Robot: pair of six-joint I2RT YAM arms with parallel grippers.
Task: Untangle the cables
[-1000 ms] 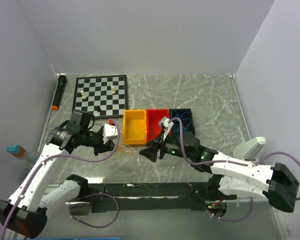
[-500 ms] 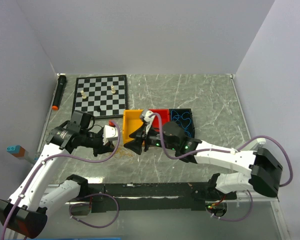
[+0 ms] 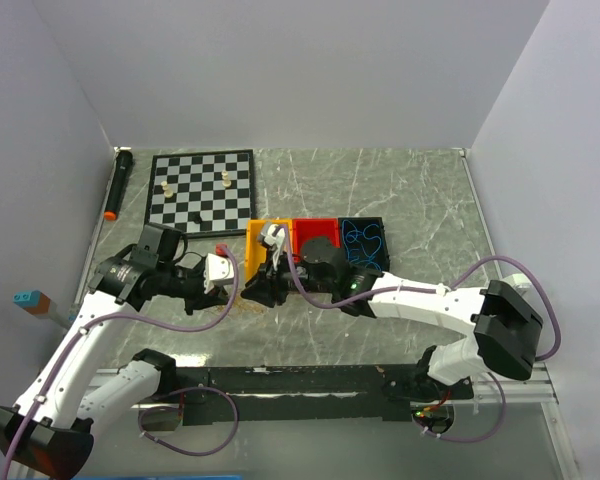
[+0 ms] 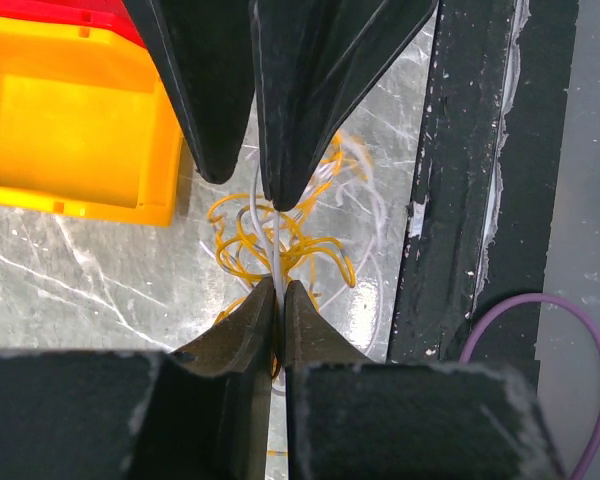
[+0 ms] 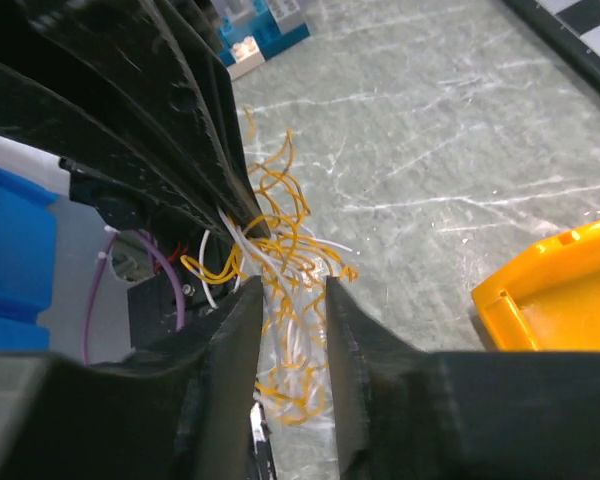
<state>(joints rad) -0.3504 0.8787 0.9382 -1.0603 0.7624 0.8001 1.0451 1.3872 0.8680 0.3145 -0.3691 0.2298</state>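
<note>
**Overhead view, read left to right.** A black marker point(image 3: 117, 185) with an orange tip lies along the left wall. Just beside it is a chessboard point(image 3: 200, 187) carrying a few pieces.

The left gripper point(image 4: 278, 292) is pressed shut on the white cable point(image 4: 276, 245). The cable rises as a single strand from between the closed jaws. Around it, above the marble table point(image 3: 410, 190), hangs the yellow-tan cable point(image 4: 323, 247) in loose curls. The two cables are tangled together, just in front of the yellow bin point(image 3: 255, 245) and near the black rail point(image 4: 480, 150) at the table's near edge.

The right gripper point(image 5: 293, 292) meets the left one tip to tip over this tangle. Its jaws stand a narrow gap apart, with white and yellow-tan strands lying between them (no strand is seen to be pinched).

Touching the yellow bin on its right is a red bin point(image 3: 310, 228), partly covered by the right arm. Next to that is a black bin point(image 3: 365, 219), and the blue cable point(image 3: 358, 238) lies coiled inside it, well apart from the other two cables.

A lilac hose point(image 4: 570, 370) loops at the lower right of the left wrist view.
</note>
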